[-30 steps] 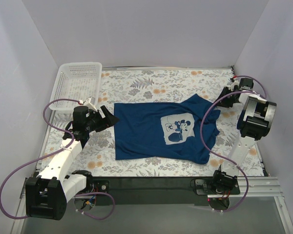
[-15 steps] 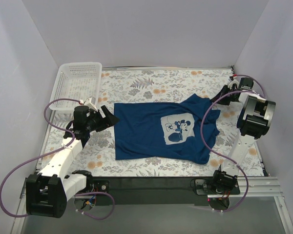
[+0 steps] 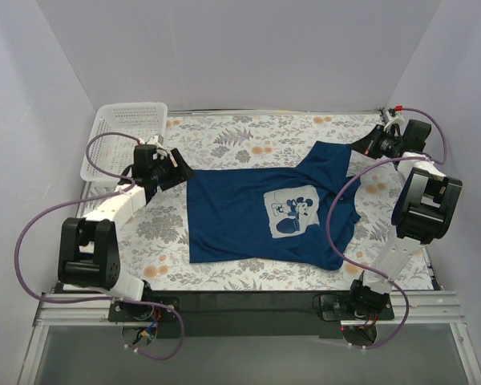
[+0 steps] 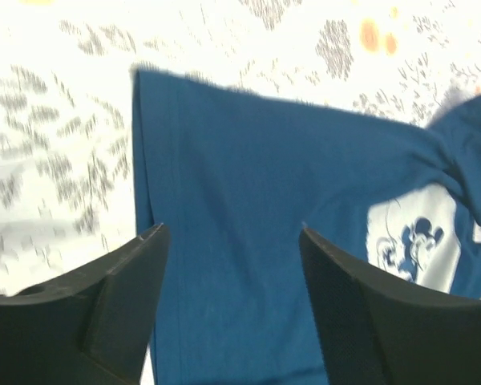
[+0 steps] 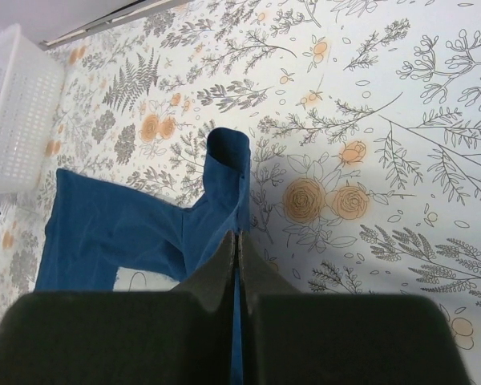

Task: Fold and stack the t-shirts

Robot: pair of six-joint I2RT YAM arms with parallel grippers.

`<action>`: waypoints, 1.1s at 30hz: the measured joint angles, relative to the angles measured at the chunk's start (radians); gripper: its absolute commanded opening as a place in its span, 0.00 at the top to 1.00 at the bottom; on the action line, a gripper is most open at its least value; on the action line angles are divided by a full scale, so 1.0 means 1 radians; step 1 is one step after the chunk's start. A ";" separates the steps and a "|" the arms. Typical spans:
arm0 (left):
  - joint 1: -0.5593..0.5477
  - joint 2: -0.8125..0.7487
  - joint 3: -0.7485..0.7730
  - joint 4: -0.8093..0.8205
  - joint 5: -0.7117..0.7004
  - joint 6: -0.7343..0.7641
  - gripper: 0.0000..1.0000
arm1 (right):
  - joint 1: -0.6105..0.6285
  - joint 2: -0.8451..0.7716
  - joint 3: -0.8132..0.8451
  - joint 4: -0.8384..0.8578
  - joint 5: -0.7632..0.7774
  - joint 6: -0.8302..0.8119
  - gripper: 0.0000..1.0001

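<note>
A navy t-shirt (image 3: 248, 212) with a pale chest graphic (image 3: 293, 211) lies spread on the floral table, and its right side is rumpled. My left gripper (image 3: 180, 172) is open and empty, hovering over the shirt's far left corner. In the left wrist view the shirt (image 4: 248, 160) lies under the spread jaws of that gripper (image 4: 232, 228). My right gripper (image 3: 359, 147) is shut on the shirt's far right sleeve edge. In the right wrist view the gripper (image 5: 236, 234) pinches blue cloth (image 5: 224, 168), with the fabric in the slit between the fingers.
A white lattice basket (image 3: 128, 136) stands at the far left corner and also shows in the right wrist view (image 5: 12, 104). White walls close in the table on three sides. A black bar (image 3: 248, 301) runs along the near edge.
My left gripper has swung from the shirt's left side toward its far left corner. My right gripper has moved up, lifting the sleeve.
</note>
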 measured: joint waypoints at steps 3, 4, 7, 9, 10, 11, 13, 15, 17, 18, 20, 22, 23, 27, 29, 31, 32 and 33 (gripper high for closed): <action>0.000 0.099 0.084 0.010 -0.015 0.021 0.47 | -0.001 0.000 -0.006 0.008 -0.007 -0.003 0.99; 0.000 0.128 0.108 0.011 -0.022 0.029 0.49 | -0.001 0.000 -0.006 0.008 -0.008 -0.005 0.99; -0.003 0.223 0.174 0.009 -0.040 0.051 0.53 | -0.001 0.000 -0.016 0.013 -0.016 -0.014 0.99; -0.009 0.294 0.219 0.006 -0.058 0.066 0.56 | -0.001 0.000 -0.026 0.011 -0.023 -0.021 0.99; -0.012 0.329 0.243 0.001 -0.069 0.074 0.56 | -0.001 0.000 -0.027 0.011 -0.023 -0.022 0.99; -0.016 0.352 0.259 -0.002 -0.079 0.079 0.57 | -0.001 0.000 -0.031 0.012 -0.026 -0.023 0.99; -0.028 0.406 0.301 -0.014 -0.109 0.089 0.58 | -0.001 0.000 -0.034 0.012 -0.029 -0.023 0.99; -0.047 0.467 0.354 -0.037 -0.148 0.105 0.59 | -0.001 0.000 -0.037 0.012 -0.032 -0.023 0.99; -0.061 0.505 0.392 -0.055 -0.188 0.117 0.59 | -0.001 0.000 -0.039 0.012 -0.034 -0.023 0.99; -0.069 0.526 0.412 -0.068 -0.210 0.127 0.59 | -0.001 0.000 -0.039 0.012 -0.035 -0.024 0.99; -0.080 0.547 0.438 -0.086 -0.244 0.139 0.61 | -0.001 0.000 -0.039 0.012 -0.037 -0.024 0.99; -0.090 0.556 0.459 -0.102 -0.272 0.153 0.62 | -0.001 0.000 -0.039 0.012 -0.037 -0.025 0.99; -0.093 0.559 0.465 -0.109 -0.284 0.159 0.64 | -0.001 0.000 -0.039 0.012 -0.037 -0.025 0.99; -0.107 0.566 0.482 -0.136 -0.336 0.185 0.64 | -0.001 0.000 -0.040 0.012 -0.040 -0.025 0.99; -0.114 0.566 0.484 -0.145 -0.362 0.195 0.63 | -0.001 0.000 -0.040 0.012 -0.040 -0.026 0.99; -0.123 0.566 0.484 -0.149 -0.392 0.206 0.61 | -0.001 0.000 -0.044 0.013 -0.041 -0.026 0.99; -0.127 0.566 0.484 -0.150 -0.402 0.210 0.61 | -0.001 0.000 -0.047 0.012 -0.042 -0.026 0.99; -0.131 0.566 0.484 -0.150 -0.415 0.215 0.60 | -0.001 0.000 -0.050 0.013 -0.042 -0.026 0.99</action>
